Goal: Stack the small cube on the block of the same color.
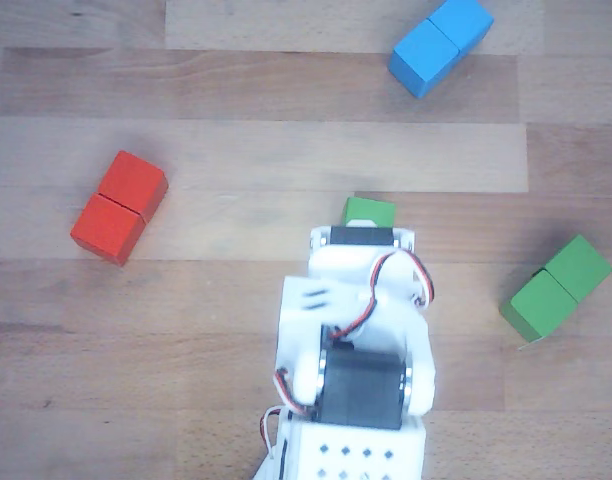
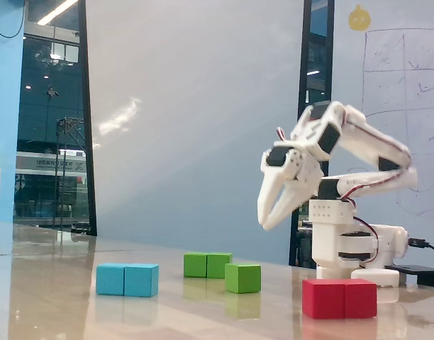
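The small green cube [image 2: 242,278] sits on the wooden surface [image 1: 236,160] and serves as the landmark. In the fixed view the white hand [image 2: 268,216] hangs in the air above the cube and slightly to its right, well clear of it, tips pointing down and to the left, its two fingers [image 2: 263,202] closed with nothing between them. In the other view the arm [image 1: 356,330] covers most of the cube [image 1: 370,211], and only its far edge shows beyond the wrist housing; the hand itself is hidden there under the arm.

The green double block [image 2: 208,265] lies just behind and to the left of the cube in the fixed view, apart from it; in the other view the same block [image 1: 556,287] lies well to the cube's right and a little nearer the arm's base, tilted diagonally. The blue double block [image 2: 128,280] rests to the cube's left in the fixed view, and up and to its right in the other view [image 1: 441,44]. The red double block [image 2: 340,298] stands to the cube's right and closer to the camera in the fixed view, and well to its left in the other view [image 1: 118,207]
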`<act>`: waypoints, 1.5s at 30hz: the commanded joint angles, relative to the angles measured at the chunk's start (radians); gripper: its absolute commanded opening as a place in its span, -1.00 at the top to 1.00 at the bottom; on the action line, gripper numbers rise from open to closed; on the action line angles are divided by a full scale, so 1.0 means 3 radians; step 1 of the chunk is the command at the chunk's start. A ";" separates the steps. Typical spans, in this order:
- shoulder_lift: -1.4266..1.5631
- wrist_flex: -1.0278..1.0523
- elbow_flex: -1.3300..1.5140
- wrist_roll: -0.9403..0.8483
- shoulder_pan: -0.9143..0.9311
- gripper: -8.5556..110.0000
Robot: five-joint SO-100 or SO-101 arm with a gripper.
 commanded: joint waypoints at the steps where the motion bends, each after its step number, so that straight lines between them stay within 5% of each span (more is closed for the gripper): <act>1: -0.0828 -0.0061 -0.0879 0.0010 0.0005 0.85; 20: -0.2817 -0.0072 -0.1754 -0.0020 0.0041 0.85; 45: -0.3140 -0.0614 -0.1529 -0.0026 0.0041 0.85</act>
